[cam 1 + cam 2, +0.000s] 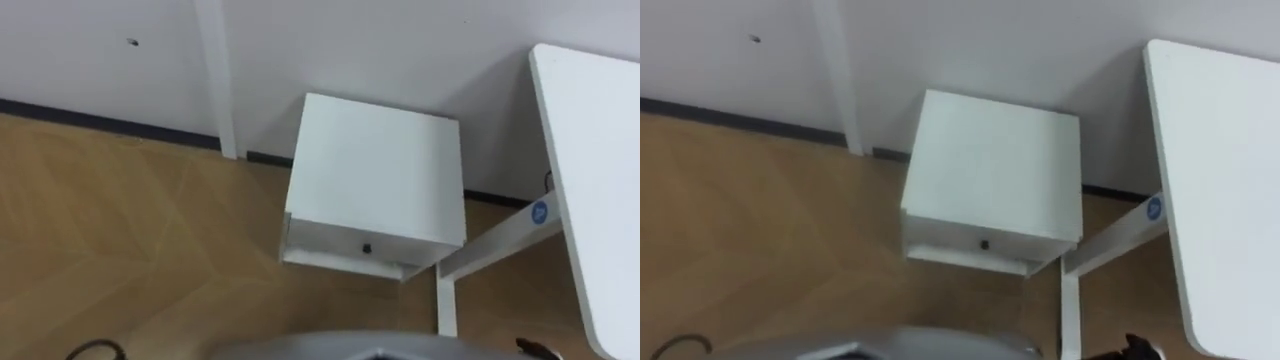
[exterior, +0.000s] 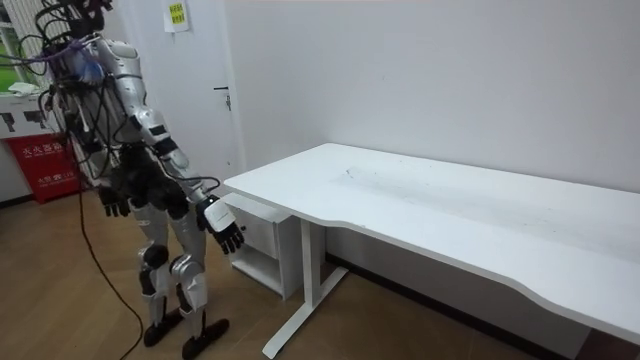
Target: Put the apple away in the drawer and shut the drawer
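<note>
Both hands loose-fingered and empty, left hand and right hand lower left of room view, drawer centre-frame

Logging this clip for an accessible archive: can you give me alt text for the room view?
A humanoid robot stands at the room view's left, before a small white cabinet tucked by the end of a long white desk; its left hand and right hand hang open at its sides.
</note>
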Robot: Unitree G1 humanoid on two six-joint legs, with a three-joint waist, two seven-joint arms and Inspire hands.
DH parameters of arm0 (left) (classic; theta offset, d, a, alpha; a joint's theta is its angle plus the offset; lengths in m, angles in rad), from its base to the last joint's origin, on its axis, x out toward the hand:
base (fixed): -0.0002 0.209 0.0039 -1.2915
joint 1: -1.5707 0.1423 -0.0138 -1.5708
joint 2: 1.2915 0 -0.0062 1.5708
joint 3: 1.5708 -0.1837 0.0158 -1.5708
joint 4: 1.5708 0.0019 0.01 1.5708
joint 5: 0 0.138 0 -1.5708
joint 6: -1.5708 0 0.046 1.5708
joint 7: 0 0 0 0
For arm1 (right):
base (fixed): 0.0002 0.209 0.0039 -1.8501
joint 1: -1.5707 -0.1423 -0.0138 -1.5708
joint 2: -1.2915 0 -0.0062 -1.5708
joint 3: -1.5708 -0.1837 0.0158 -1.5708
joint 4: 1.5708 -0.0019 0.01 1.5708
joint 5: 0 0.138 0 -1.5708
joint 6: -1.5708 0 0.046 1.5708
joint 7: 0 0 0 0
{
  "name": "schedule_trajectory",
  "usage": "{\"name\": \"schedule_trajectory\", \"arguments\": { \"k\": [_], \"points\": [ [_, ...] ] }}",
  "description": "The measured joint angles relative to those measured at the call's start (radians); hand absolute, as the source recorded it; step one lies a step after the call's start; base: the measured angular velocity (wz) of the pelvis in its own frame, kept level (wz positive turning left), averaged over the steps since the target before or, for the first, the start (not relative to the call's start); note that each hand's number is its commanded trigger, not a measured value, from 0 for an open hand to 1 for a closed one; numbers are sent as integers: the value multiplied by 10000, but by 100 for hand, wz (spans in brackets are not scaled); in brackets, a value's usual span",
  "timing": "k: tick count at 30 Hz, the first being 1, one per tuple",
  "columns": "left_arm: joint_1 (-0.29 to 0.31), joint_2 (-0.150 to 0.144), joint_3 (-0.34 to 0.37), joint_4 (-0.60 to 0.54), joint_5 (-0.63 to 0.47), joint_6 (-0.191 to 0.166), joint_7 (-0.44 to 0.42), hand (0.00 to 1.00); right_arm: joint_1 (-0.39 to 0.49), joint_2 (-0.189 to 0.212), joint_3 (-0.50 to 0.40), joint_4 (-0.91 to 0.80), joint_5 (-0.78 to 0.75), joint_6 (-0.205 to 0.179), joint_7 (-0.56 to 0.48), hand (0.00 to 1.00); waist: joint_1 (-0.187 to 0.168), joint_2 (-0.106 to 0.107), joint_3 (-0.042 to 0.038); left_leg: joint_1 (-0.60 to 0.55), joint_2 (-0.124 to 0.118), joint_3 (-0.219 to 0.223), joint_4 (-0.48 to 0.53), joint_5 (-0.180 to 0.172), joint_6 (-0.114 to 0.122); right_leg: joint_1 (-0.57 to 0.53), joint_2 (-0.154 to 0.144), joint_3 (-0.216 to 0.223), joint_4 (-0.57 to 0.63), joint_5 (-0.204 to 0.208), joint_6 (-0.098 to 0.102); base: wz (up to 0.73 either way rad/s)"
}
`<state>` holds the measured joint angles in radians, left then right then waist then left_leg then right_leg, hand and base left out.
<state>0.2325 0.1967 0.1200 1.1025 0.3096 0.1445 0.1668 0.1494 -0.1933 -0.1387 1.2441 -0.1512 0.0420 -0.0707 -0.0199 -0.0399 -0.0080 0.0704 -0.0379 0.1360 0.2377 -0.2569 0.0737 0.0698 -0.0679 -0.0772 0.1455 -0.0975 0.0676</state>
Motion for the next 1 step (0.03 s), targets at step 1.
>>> {"name": "schedule_trajectory", "arguments": {
  "k": [1],
  "points": [
    [0,-29,33,2,0,-1,-1,0,-60,0,0,57,2,10,15,0,2,11,-8,63,33,3,-92,20,20,12,32,-1,7,-30,-43,-6]
  ]
}}
